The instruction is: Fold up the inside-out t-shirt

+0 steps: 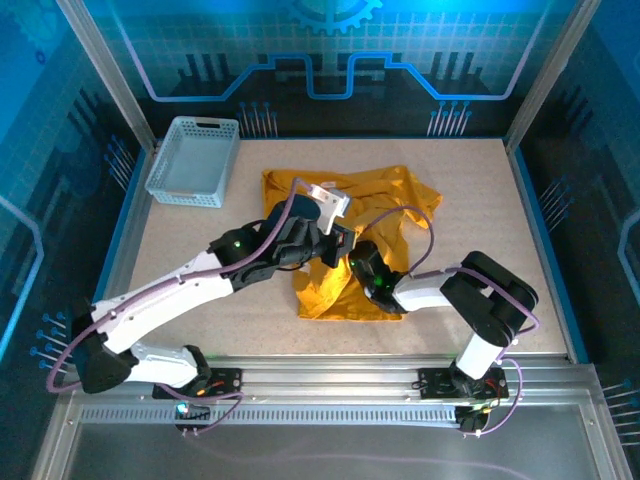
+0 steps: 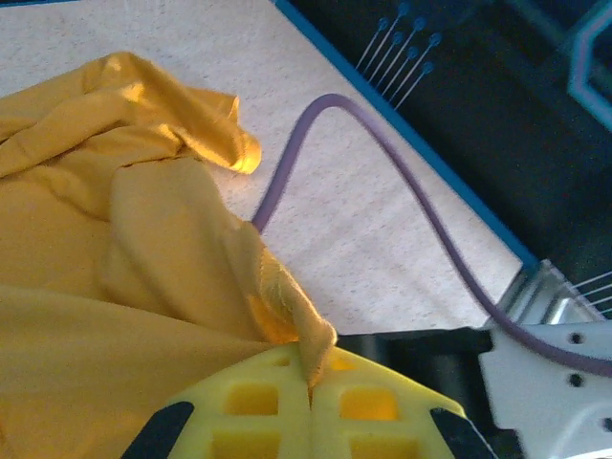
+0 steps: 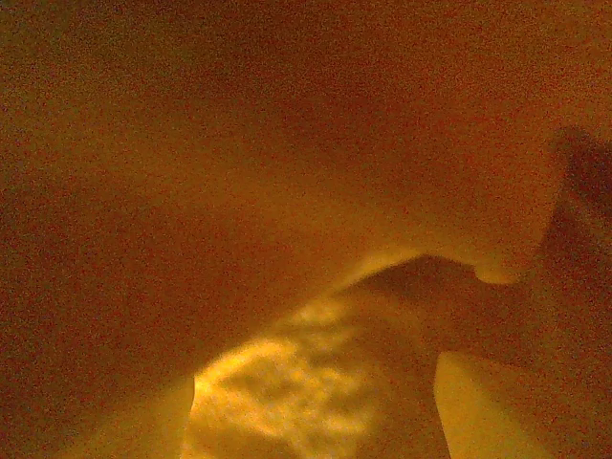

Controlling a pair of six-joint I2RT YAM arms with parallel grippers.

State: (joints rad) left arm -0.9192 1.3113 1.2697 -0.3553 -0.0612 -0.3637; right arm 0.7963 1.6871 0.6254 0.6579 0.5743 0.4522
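On the counter (image 1: pixel 490 240), your left gripper (image 2: pixel 311 387) pinches a fold of the crumpled yellow t-shirt (image 1: pixel 385 195), which lies bunched at the centre, apart from the grey basket (image 1: pixel 190 160) at the far left corner. Your right gripper (image 3: pixel 311 411) sits spread apart, cloth draped close over it.

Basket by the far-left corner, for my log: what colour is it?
The basket is light grey, shown best in the top external view.
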